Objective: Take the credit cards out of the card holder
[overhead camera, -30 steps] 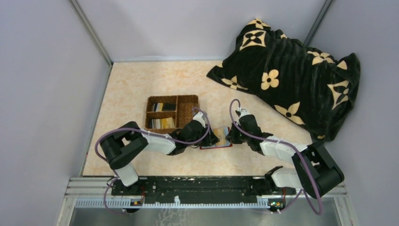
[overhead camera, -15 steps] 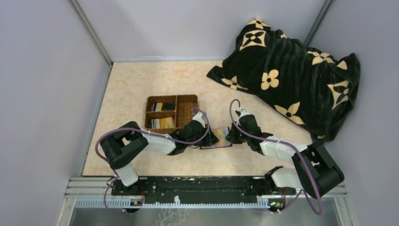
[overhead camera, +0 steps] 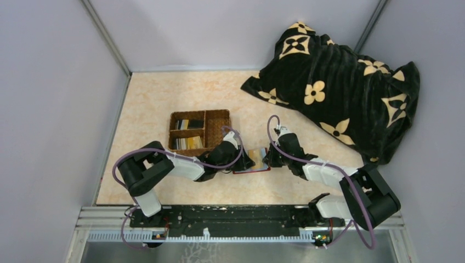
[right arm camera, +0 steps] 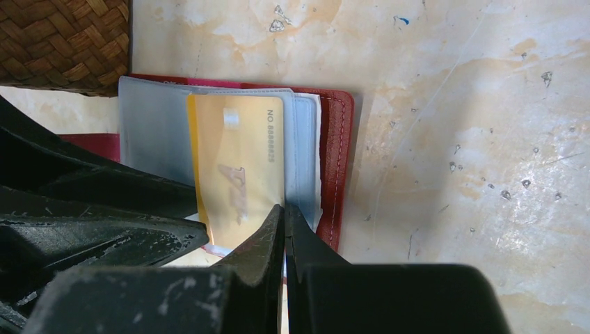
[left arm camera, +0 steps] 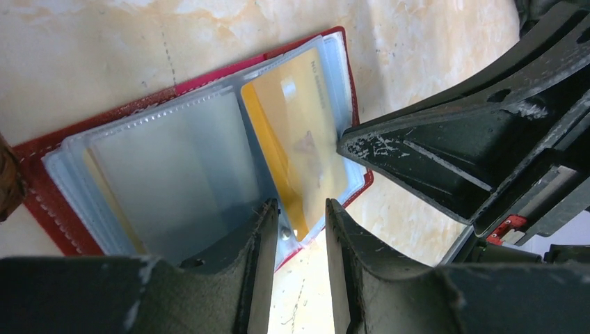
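From above, we see the wicker basket (overhead camera: 200,112) on the table (overhead camera: 159,93), with credit cards (overhead camera: 189,143) lying in its two left compartments. The card holder (overhead camera: 257,163) lies open on the table just off the basket's near right corner. The left gripper (overhead camera: 247,162) sits at the holder's edge nearer the basket. The right gripper (overhead camera: 268,159) meets the holder on the side away from the basket. A black blanket (overhead camera: 334,82) with cream flowers is heaped well apart from the basket, to its far right.

In the left wrist view a brown sliver of the basket shows at the left edge, and the red holder lies spread open just beside it. An orange-yellow card (left arm camera: 299,139) sits in one of the holder's clear sleeves (left arm camera: 181,167), on the half away from the basket. Our left jaws stand parted, with the sleeve's near edge in the gap between them and nothing clamped. The right gripper's tip rests at the card's far edge.

In the right wrist view the basket's corner fills the top left, with the holder just below it. Our right jaws are pressed tight together, pinching the edge of the clear sleeve. Their tip sits on the clear sleeve by the card's near corner.
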`<action>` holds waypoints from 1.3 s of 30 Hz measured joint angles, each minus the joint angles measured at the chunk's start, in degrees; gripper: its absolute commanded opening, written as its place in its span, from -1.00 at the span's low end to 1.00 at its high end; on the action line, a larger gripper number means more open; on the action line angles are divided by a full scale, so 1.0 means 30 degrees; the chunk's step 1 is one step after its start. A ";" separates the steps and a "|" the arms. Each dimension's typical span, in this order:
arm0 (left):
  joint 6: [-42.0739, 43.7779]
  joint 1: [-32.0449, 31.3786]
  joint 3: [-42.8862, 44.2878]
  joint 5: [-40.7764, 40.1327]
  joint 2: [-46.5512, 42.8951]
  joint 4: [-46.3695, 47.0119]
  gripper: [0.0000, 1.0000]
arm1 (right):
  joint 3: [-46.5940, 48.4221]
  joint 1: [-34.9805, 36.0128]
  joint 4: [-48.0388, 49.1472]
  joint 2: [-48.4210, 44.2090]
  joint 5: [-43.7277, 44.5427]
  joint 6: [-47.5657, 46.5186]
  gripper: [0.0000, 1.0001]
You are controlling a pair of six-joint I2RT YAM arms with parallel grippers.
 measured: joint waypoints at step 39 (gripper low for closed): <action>-0.0758 0.0160 -0.1188 0.1129 0.2018 0.5566 -0.72 | 0.0357 -0.0029 0.0131 0.0525 -0.0240 0.0000 -1.00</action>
